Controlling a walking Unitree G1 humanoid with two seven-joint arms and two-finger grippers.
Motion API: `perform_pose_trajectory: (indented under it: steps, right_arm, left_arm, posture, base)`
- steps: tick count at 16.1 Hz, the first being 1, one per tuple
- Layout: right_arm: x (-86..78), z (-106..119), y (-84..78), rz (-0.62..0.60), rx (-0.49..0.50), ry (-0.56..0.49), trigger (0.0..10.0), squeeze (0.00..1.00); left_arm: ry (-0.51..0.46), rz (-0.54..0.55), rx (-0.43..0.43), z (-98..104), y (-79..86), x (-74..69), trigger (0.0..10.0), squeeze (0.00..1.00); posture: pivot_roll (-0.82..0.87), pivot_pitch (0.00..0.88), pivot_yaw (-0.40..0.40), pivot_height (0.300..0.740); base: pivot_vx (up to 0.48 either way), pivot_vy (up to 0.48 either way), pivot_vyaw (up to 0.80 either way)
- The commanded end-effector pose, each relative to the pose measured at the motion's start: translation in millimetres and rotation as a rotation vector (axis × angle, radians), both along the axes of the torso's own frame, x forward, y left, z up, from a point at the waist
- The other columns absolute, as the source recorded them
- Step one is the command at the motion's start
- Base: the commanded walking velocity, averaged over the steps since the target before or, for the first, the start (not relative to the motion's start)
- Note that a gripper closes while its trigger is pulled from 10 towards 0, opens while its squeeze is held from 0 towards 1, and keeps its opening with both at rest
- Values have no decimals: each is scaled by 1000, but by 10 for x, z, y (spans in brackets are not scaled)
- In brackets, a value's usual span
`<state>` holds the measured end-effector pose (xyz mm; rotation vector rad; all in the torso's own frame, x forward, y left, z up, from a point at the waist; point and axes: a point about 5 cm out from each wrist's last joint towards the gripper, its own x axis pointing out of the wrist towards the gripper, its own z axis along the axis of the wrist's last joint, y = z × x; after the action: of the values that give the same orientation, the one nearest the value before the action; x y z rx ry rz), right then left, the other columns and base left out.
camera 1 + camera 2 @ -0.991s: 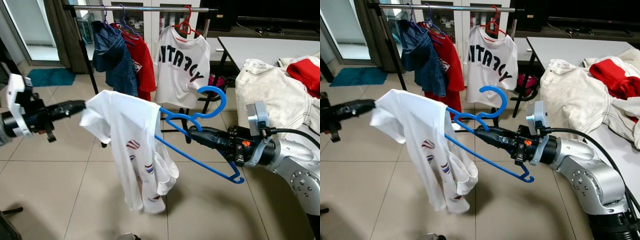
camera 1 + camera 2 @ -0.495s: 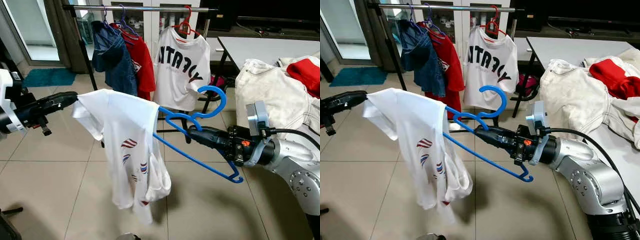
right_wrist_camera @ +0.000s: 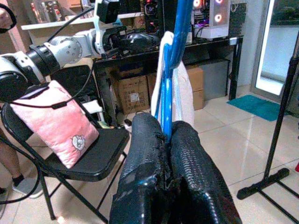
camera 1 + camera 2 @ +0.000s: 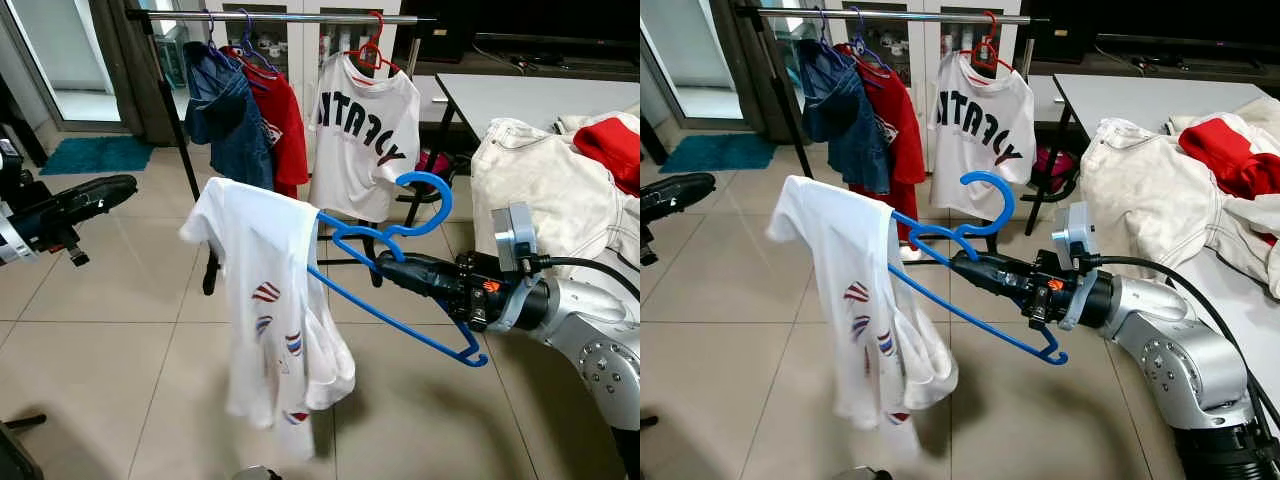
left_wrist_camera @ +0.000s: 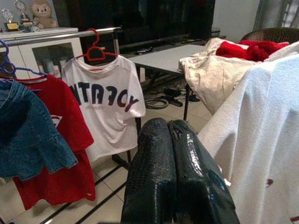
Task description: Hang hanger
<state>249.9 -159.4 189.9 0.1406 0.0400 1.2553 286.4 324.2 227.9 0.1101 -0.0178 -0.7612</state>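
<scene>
I have the right gripper [image 4: 385,263] out in front of me, its jaws clamped on the blue hanger [image 4: 400,318] just below the hook, and the right wrist view confirms the blue bar pinched between the two fingers [image 3: 187,177]. The hanger sits tilted in mid-air, hook up, its far arm pointing toward my left and threaded into a white shirt [image 4: 270,320] that droops from it toward the floor [image 4: 120,360]; the near arm slopes down toward my right and is bare. The left gripper [image 4: 105,190] is off to my left, apart from the shirt, with its jaws pressed together and nothing between them, as the left wrist view shows. Beyond the hanger stands the rack [image 4: 280,16], its rail carrying a denim top [image 4: 225,125], a red shirt [image 4: 285,130] and a white printed tee [image 4: 365,135] on a red hanger [image 4: 372,50]. The blue hanger is well short of that rail and lower than it. To my right a worktop [image 4: 500,100] holds a cream garment [image 4: 545,195] and a red cloth [image 4: 610,145].
</scene>
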Motion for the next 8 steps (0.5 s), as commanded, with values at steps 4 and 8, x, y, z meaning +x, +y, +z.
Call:
perform_pose_trajectory:
  steps: [4, 8]
  right_arm:
    - [30, 90, 18, 23, -43, -72, 10000, 0]
    - [73, 129, 102, 54, -176, -165, 10000, 0]
  left_arm:
    - [-52, -165, 32, 186, -336, 154, 10000, 1000]
    - [-15, -478, 58, 388, -833, 396, 10000, 1000]
  posture:
    - [-85, 0, 27, 740]
    - [-84, 0, 44, 740]
  base:
    - [0, 0, 0]
    - [0, 0, 0]
